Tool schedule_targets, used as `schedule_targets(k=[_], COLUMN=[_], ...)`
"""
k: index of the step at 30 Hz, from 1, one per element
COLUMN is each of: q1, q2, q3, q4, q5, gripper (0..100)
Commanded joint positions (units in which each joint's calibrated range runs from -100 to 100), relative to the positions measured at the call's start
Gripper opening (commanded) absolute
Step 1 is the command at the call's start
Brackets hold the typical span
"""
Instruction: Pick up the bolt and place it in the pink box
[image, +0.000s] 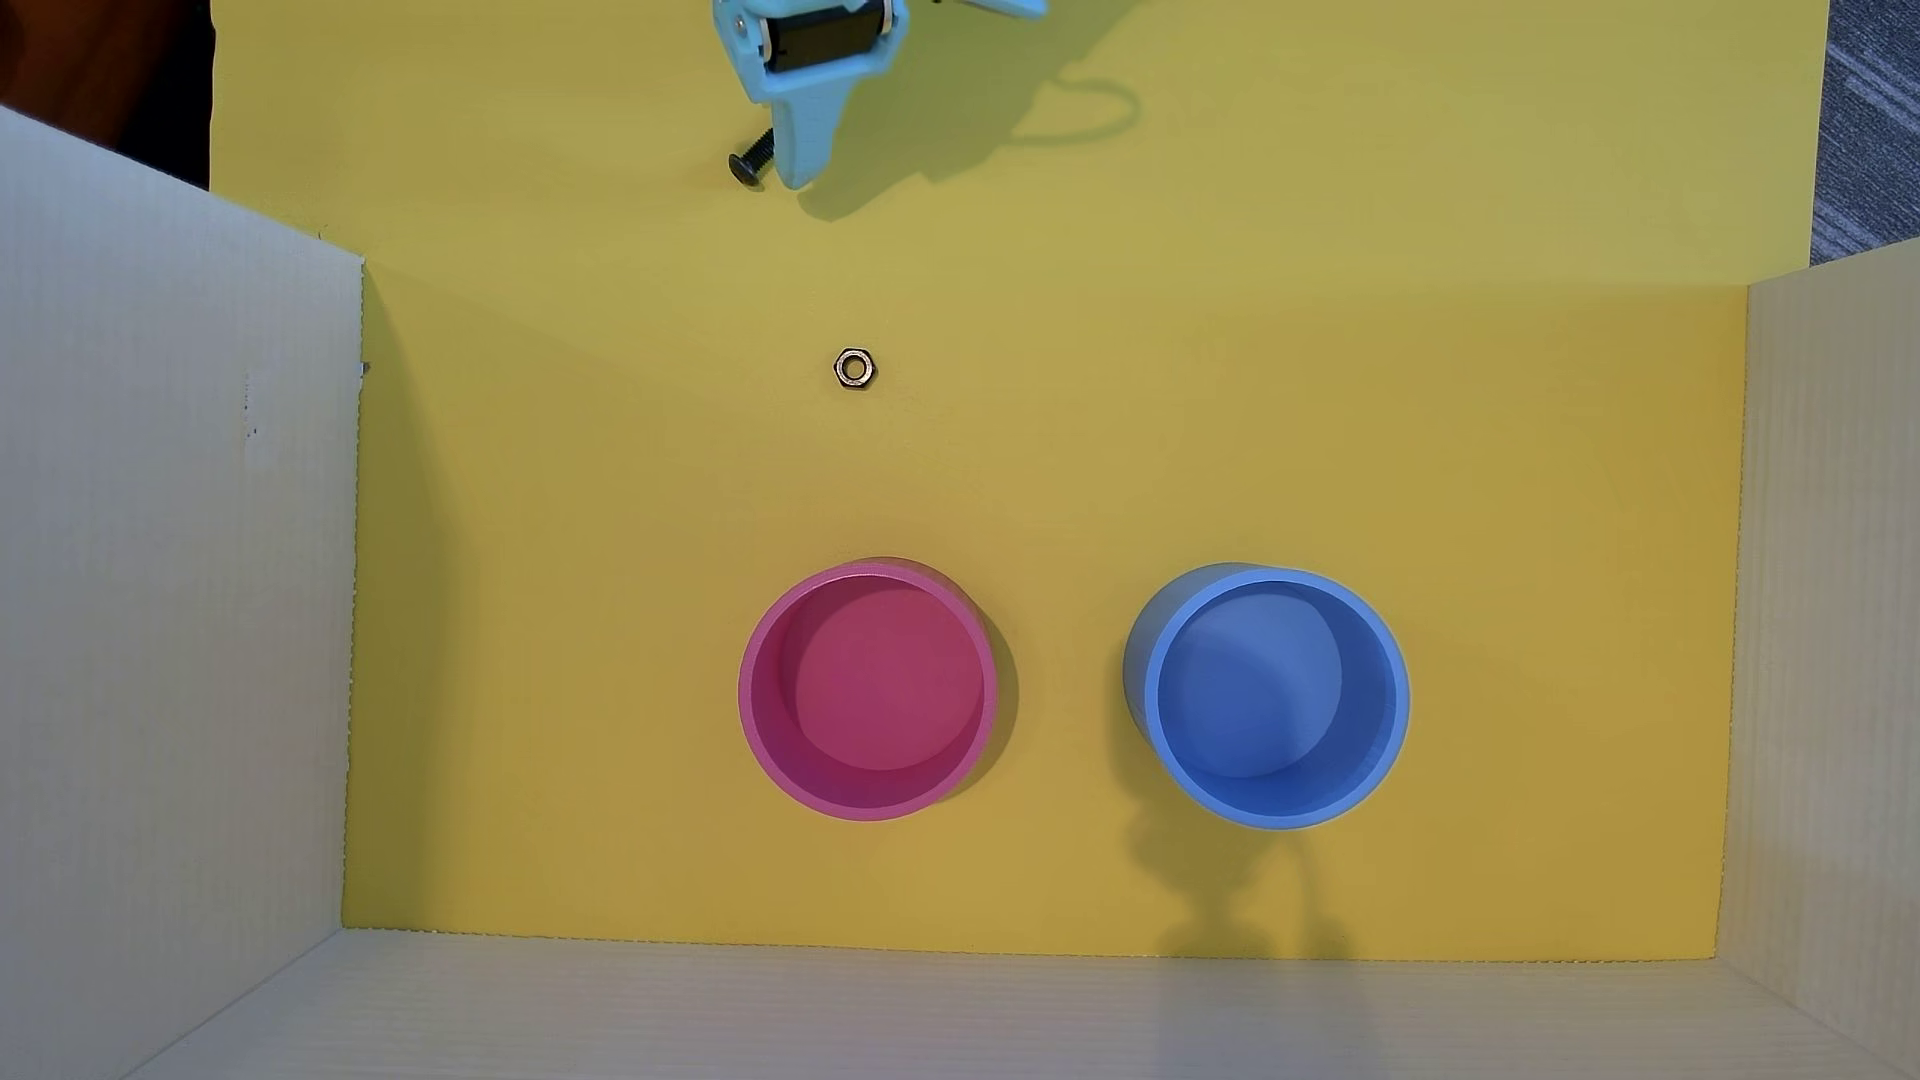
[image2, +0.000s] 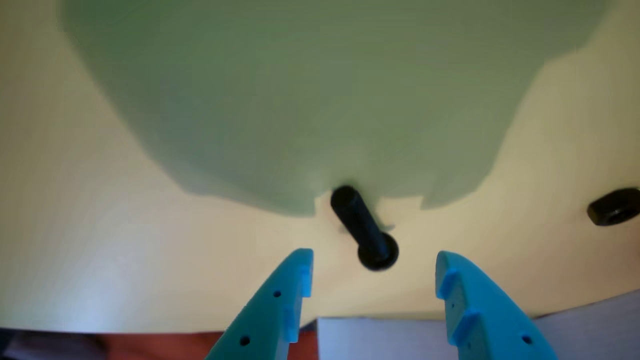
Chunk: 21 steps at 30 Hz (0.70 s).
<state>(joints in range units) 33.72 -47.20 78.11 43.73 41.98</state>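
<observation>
Blue fingertips (image2: 300, 270) frame the bolt (image2: 364, 230), not yet gripped.

Your end effector (image2: 372, 262) stands released in the wrist view, jaws spread with the bolt's head lying between the tips and its shank pointing away, so no grasp is made. From overhead, the bolt (image: 750, 160) lies on the yellow desk (image: 1351, 415) near its top edge, just beside the end effector (image: 800, 166). You have the approach about done; closing, lifting and carrying all remain. The pink box (image: 764, 665) sits empty near the bottom edge, well apart, with the hex nut (image: 854, 368) between and the blue container (image: 1392, 685) beside it.
</observation>
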Motion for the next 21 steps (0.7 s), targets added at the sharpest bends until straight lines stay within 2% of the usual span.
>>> schedule_targets(k=[1, 21], q1=[-0.17, -2.74], q2=[0.15, 0.15], q3=[0.36, 2.90], q4=[-2.33, -5.85], q5=[0.04, -0.48], gripper=[17, 17])
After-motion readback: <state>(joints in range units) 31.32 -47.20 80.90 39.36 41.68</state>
